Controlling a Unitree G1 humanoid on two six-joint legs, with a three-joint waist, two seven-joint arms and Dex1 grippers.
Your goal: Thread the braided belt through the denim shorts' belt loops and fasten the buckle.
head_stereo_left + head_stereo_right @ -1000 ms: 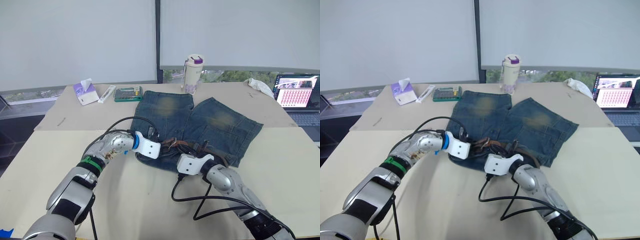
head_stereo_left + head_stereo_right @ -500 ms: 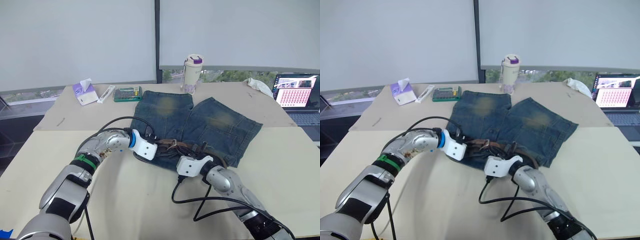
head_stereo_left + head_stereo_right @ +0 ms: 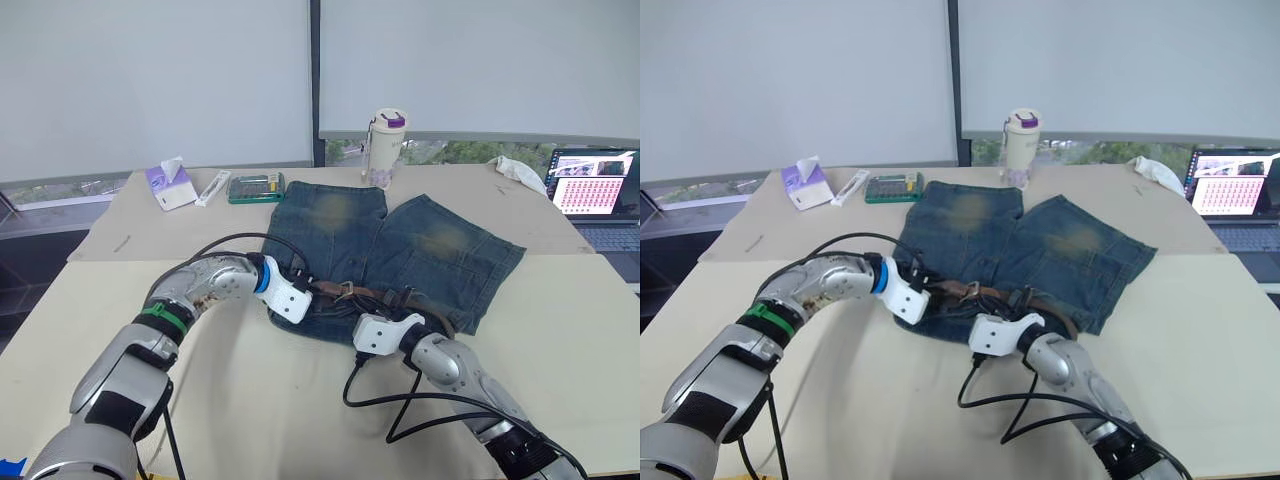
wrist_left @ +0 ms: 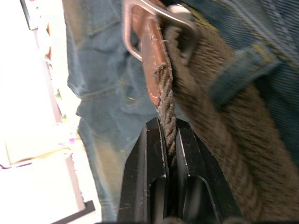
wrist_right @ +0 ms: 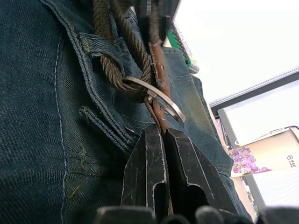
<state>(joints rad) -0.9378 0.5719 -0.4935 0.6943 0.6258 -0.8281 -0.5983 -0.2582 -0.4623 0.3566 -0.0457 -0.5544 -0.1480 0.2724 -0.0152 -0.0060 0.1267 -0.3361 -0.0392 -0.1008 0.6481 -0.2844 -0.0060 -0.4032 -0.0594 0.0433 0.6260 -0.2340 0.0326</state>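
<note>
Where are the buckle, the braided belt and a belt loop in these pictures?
buckle [image 5: 154, 98]: right wrist view, on the silver frame's bar.
braided belt [image 4: 224, 140]: left wrist view, on the woven strap's middle.
belt loop [image 4: 238, 70]: left wrist view, on the denim strip crossing the strap.

The setting is an office or lab workspace. A large beige table [image 3: 120, 240] stands before windows with lowered white roller blinds [image 3: 150, 80]. An open laptop [image 3: 592, 190], a tissue box [image 3: 170, 186] and an insulated drink bottle [image 3: 385, 146] sit at its far edge.
</note>
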